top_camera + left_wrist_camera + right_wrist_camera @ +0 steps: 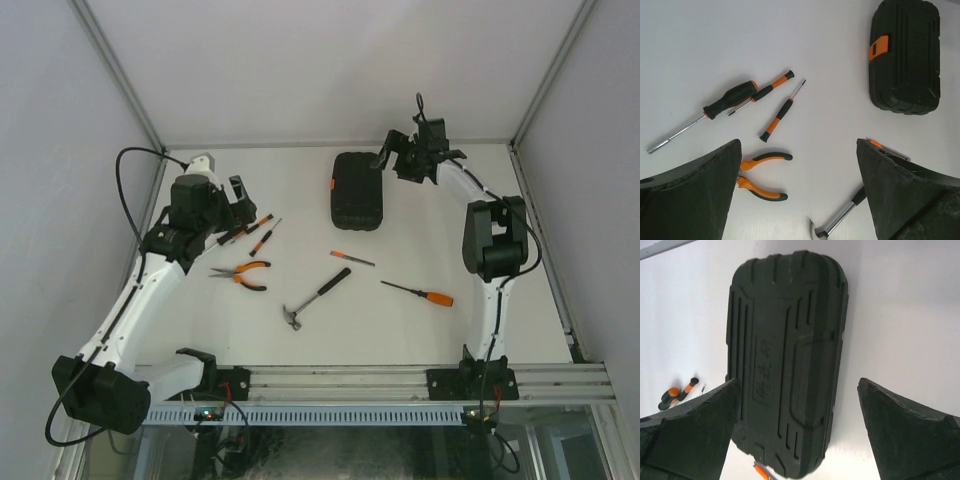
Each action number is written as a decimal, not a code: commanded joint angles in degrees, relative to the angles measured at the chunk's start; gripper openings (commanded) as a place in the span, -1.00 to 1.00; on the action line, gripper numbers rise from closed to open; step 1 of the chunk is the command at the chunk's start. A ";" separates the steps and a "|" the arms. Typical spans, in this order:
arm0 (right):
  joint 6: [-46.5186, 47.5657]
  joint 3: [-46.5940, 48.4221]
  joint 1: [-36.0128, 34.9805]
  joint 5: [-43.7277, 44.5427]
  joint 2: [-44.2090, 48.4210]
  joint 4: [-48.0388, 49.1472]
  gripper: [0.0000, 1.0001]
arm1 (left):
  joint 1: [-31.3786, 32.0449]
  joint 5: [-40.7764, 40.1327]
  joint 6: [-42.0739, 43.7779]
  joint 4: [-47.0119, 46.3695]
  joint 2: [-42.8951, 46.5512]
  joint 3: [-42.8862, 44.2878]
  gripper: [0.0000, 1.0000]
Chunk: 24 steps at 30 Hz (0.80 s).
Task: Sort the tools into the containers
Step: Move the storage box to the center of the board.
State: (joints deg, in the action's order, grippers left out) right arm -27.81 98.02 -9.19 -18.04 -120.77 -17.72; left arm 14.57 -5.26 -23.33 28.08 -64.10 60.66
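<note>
The left hand [797, 145] is spread wide and empty above the bench [700, 40]. The pliers [762, 175] lie just beside one finger [695, 200], three screwdrivers [771, 89] lie ahead of it, and the hammer [840, 216] shows between the fingers. The right hand [798, 382] is spread too, holding nothing, with the closed case [785, 365] lying flat below it.

I'm working in a lab test cell: plain white panels [320, 60] on aluminium posts [118, 72] enclose a white table [400, 330] (an extruded rail [350, 378] along its near edge).
</note>
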 commanded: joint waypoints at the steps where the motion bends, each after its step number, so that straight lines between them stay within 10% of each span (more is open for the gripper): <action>1: 2.03 7.22 -0.77 -2.53 -3.93 -0.09 0.99 | -1.18 -2.65 0.46 -0.09 1.44 -0.60 1.00; 24: 16.34 20.22 -3.84 -5.22 -15.91 -15.71 0.77 | -1.68 -1.35 1.13 -2.24 4.01 -3.07 0.96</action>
State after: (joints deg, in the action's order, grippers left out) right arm -18.15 115.70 -12.14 -21.43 -136.25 -29.91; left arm 13.32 -8.21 -23.31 28.62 -61.95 59.07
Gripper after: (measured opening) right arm 0.901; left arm 0.985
